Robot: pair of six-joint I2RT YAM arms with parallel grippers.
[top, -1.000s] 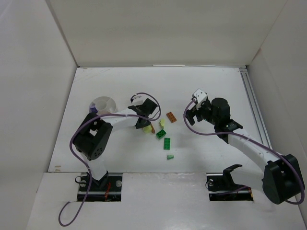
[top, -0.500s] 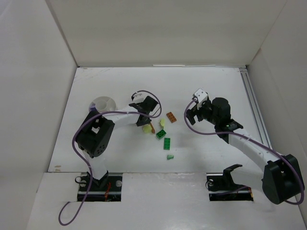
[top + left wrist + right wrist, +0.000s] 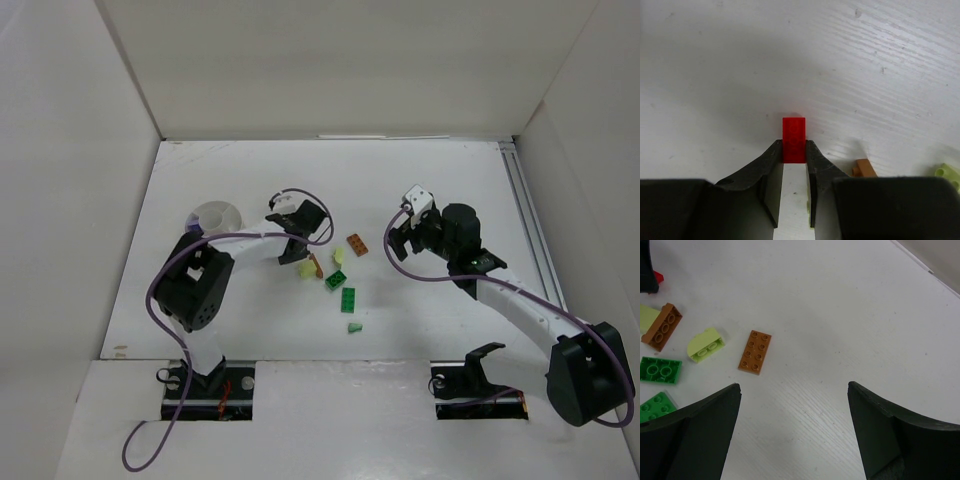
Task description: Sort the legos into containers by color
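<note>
Cup (image 3: 222,212): stands at ten o'clock from the left gripper (image 3: 794,150). Right gripper (image 3: 794,386): jaws wide apart, holding nothing. Left gripper: closed on the red brick (image 3: 793,131), which projects toward twelve o'clock beyond the tips. Assessment: brick light, rigid, slick. The shallow pinch across its smooth side walls may let it pivot.

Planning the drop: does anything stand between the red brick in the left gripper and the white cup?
Nothing visible: no loose brick lies between the red brick, pinched in the left gripper, and the cup.
</note>
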